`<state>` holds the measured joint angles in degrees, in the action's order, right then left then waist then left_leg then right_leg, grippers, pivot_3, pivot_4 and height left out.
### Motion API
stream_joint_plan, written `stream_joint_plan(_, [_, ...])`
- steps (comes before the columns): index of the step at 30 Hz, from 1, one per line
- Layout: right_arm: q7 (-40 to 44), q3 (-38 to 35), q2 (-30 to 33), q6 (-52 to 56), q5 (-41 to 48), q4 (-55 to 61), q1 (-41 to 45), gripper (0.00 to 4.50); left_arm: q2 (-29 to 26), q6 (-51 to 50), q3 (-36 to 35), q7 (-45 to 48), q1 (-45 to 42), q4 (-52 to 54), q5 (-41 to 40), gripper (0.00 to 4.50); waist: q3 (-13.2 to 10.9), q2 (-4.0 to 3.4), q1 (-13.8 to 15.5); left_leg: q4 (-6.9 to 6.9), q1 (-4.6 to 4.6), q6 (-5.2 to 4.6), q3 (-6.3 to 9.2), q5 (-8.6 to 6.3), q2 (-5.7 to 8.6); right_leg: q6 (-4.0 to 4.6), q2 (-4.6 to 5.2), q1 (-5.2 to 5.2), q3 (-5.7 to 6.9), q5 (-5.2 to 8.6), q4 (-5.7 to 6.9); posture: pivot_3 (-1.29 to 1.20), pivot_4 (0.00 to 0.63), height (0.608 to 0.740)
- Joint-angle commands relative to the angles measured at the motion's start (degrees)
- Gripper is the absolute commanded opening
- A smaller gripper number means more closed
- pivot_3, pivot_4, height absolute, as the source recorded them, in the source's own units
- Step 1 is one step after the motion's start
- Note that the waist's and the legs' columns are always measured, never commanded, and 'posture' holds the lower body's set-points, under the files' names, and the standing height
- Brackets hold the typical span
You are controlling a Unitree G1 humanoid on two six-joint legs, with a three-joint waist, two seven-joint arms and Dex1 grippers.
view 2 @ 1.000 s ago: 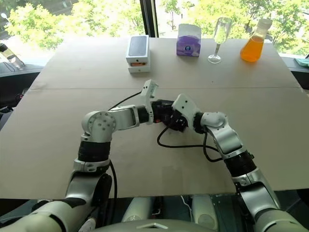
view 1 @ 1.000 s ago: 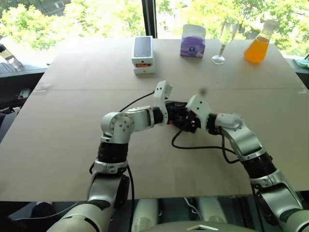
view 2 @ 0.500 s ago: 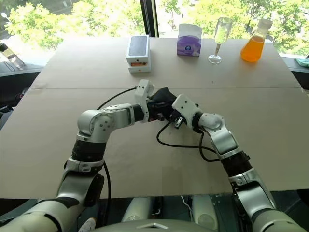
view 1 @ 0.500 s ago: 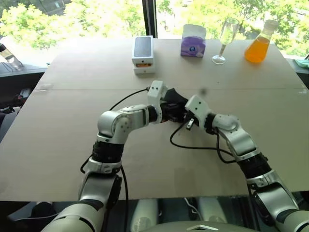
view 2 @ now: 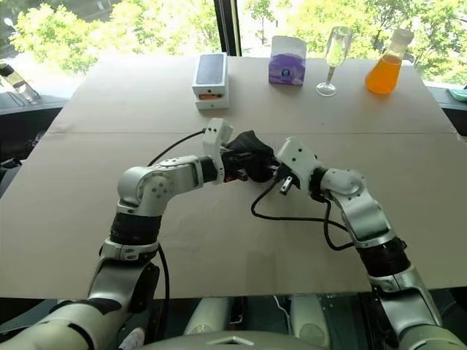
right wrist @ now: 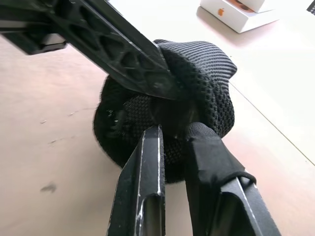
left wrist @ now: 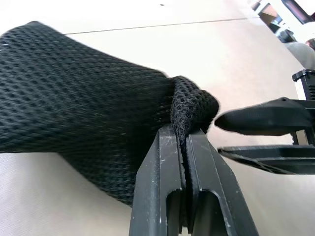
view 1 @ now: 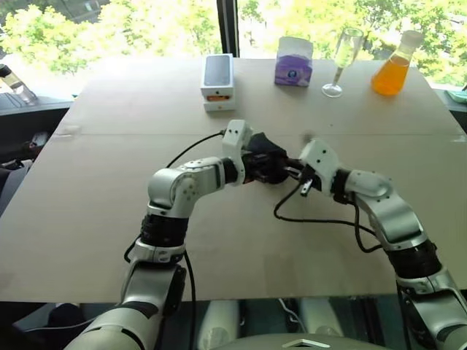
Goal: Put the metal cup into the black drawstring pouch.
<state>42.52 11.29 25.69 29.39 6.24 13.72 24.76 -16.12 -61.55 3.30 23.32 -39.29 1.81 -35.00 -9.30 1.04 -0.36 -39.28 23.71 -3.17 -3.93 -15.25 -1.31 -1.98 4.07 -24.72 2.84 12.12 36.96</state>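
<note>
The black drawstring pouch hangs a little above the middle of the table, bunched and rounded. My left gripper is shut on a fold of its mesh fabric. From the right, my right gripper meets the pouch at its rim. Its fingers are nearly together, and the gap between the tips is empty. The right gripper's fingers lie just beside the fold held by the left gripper. The metal cup is hidden.
At the table's far edge stand a white phone box, a purple tissue box, a clear stemmed glass and an orange flask. A black cable loops over the table under my right arm.
My right gripper has narrowed its fingers at the pouch's rim and drawn to the right. The left gripper has rolled a little, still holding the pouch.
</note>
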Motion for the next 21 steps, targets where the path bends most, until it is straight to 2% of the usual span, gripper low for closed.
stream_joint_plan(1, [0.16, -2.98, 1.51, 3.89, 3.28, 6.15, -2.38, 1.91, 0.01, 1.11, 1.38, 3.78, -1.23, 2.76, -0.52, 0.82, 0.0, 0.0, 0.1, 0.0, 0.01, 0.0, 0.01, 0.0, 0.0, 0.0, 0.0, 0.0, 0.01, 0.0, -0.01, 0.0, 0.15, 0.737])
stream_joint_plan(3, [-1.26, -4.18, 1.77, 5.98, 3.94, 7.93, -3.81, 2.9, -0.49, 1.08, 1.42, 4.99, -1.68, 2.87, -0.49, 1.73, 0.0, 0.0, 0.12, -0.01, 0.01, -0.01, -0.01, 0.0, 0.0, 0.0, 0.0, 0.0, -0.01, 0.0, -0.01, 0.0, 0.15, 0.737])
stream_joint_plan(6, [-3.72, -5.95, 1.88, 9.11, 4.75, 10.49, -6.28, 4.16, -2.18, -0.81, 0.58, 7.43, -2.35, 3.93, -1.96, 3.0, 0.0, 0.01, 0.1, -0.02, 0.0, -0.01, -0.01, 0.0, 0.0, 0.0, 0.0, 0.0, -0.01, 0.0, 0.0, 0.0, 0.15, 0.737])
stream_joint_plan(10, [-4.88, -6.59, 2.47, 11.44, 5.45, 12.86, -9.22, 4.16, -5.11, -3.89, -2.74, 11.01, -2.55, 4.87, -5.95, 3.0, 0.0, 0.0, 0.03, 0.0, 0.0, -0.01, 0.0, -0.01, -0.02, -0.01, -0.02, -0.01, -0.02, 0.01, 0.0, 0.0, 0.15, 0.737])
stream_joint_plan(17, [-7.46, -5.02, 0.99, 12.67, 6.43, 14.8, -11.83, 4.16, -4.89, -8.8, -21.66, 5.94, -4.8, -2.69, -15.22, 3.0, -0.01, 0.02, -0.02, -0.05, 0.0, -0.01, 0.02, 0.0, -0.02, -0.02, -0.01, -0.01, 0.0, 0.01, 0.02, 0.0, 0.15, 0.737])
stream_joint_plan(21, [-7.19, -3.23, -0.3, 12.15, 7.46, 15.42, -11.79, 4.16, -9.19, -2.85, -21.74, 11.31, 0.88, 3.2, -14.14, 3.0, -0.01, 0.02, -0.29, -0.02, 0.0, -0.01, 0.0, 0.0, -0.01, -0.02, -0.01, -0.01, -0.02, 0.01, 0.0, 0.0, 0.15, 0.737])
